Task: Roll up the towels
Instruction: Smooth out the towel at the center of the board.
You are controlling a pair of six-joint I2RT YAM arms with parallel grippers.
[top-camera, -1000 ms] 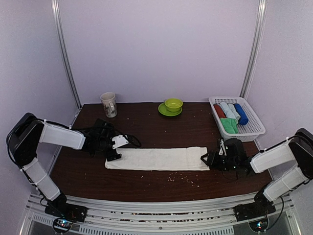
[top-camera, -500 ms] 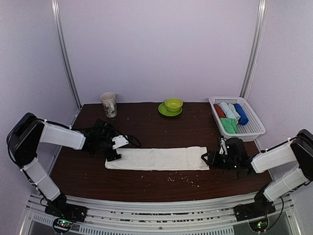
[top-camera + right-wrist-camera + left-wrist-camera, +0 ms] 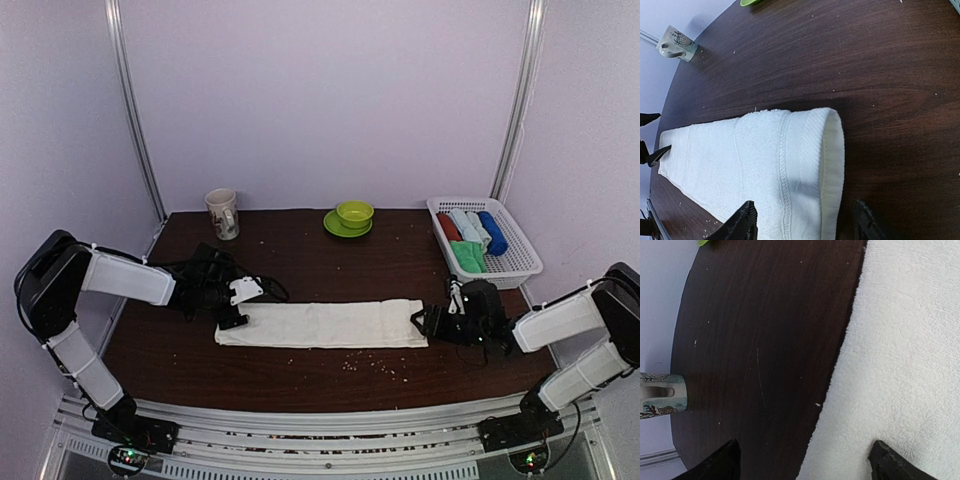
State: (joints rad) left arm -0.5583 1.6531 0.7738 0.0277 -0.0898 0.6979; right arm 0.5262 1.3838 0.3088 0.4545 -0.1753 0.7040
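Cream-white towel (image 3: 760, 165) of matt looped terry cloth with a ribbed woven band near its end, worktop (image 3: 765, 315) of dark wood grain with a faint sheen, basket (image 3: 512, 274) of white lattice, likely plastic, glossy green bowl (image 3: 354, 211)

Two grippers show: one left gripper (image 3: 233, 306) and one right gripper (image 3: 424, 324). There are two towels: one cream-white towel (image 3: 322, 325) lying between the two sets of jaws, and one green towel (image 3: 468, 257) in the one basket (image 3: 505, 278) beyond the right jaws. The basket also holds three rolls: one red roll (image 3: 449, 227), one pale blue roll (image 3: 466, 227) and one dark blue roll (image 3: 492, 232). Beyond the left jaws stands one mug (image 3: 223, 213). Farther off, between the two sets of jaws, are one green bowl (image 3: 354, 212) and one saucer (image 3: 335, 226).
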